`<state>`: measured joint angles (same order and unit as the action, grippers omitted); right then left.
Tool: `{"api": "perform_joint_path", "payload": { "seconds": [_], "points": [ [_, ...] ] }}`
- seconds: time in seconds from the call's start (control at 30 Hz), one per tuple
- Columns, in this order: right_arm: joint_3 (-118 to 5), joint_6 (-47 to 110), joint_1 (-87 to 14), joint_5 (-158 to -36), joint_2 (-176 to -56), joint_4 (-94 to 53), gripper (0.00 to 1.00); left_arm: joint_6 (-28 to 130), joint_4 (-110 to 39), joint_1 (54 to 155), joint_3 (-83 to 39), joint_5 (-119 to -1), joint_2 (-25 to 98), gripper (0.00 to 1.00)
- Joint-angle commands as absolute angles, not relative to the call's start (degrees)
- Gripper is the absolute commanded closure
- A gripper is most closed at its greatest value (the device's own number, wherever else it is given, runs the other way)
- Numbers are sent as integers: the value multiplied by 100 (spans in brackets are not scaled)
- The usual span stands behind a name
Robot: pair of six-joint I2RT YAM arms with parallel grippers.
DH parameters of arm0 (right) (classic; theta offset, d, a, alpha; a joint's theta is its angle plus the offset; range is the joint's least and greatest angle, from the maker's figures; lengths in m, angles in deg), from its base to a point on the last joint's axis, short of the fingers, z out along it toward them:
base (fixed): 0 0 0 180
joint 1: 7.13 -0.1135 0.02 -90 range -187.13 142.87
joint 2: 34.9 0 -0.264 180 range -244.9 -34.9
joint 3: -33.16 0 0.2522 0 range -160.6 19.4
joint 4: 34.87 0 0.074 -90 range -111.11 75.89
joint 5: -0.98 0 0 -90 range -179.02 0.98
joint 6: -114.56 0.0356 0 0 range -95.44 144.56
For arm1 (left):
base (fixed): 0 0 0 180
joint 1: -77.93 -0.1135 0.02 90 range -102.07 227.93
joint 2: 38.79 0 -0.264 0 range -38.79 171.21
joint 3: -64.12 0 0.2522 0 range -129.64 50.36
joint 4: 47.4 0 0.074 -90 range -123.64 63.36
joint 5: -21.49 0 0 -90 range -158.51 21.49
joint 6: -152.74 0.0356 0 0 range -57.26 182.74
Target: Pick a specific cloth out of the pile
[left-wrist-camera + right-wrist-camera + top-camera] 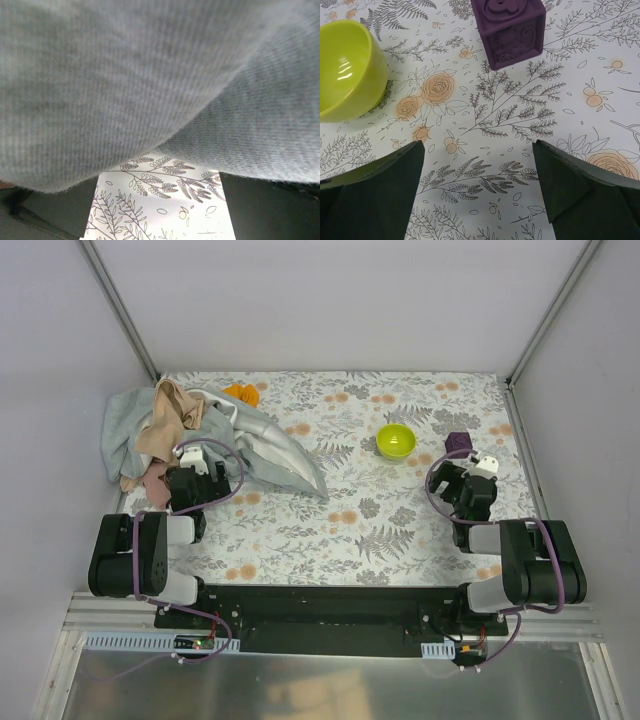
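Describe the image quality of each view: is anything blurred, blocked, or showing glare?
Left wrist: the light grey cloth hangs very close to the lens, slightly soft, hiding most of the frame. Right wrist: sharp, with a small glare spot inside the lime-green bowl. Top external: even light, faint shadows only.

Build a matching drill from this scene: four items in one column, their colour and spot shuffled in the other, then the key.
Items:
1. target cloth
2. bowl
3. cube
4. widest cloth

Descriptions:
A. purple, farthest right
B. light grey, spreading out from the far-left corner
C. beige, lying in the pile
D. lime green, right of centre

Pairs: 1-C, 2-D, 3-A, 4-B
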<state>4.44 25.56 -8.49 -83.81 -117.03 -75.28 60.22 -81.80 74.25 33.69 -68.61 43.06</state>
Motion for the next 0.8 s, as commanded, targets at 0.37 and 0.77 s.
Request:
{"api": "perform_joint_path", "payload": {
  "seconds": [0.37,0.77],
  "points": [
    [-748,2834,-757,-8839,-10189,-4882,1,6729,-7096,7468,2955,-5158,3402,0],
    [-1611,2931,-1204,-9895,-9159,-3509,1,8506,55,7468,-1219,-4370,2923,1]
  ]
}}
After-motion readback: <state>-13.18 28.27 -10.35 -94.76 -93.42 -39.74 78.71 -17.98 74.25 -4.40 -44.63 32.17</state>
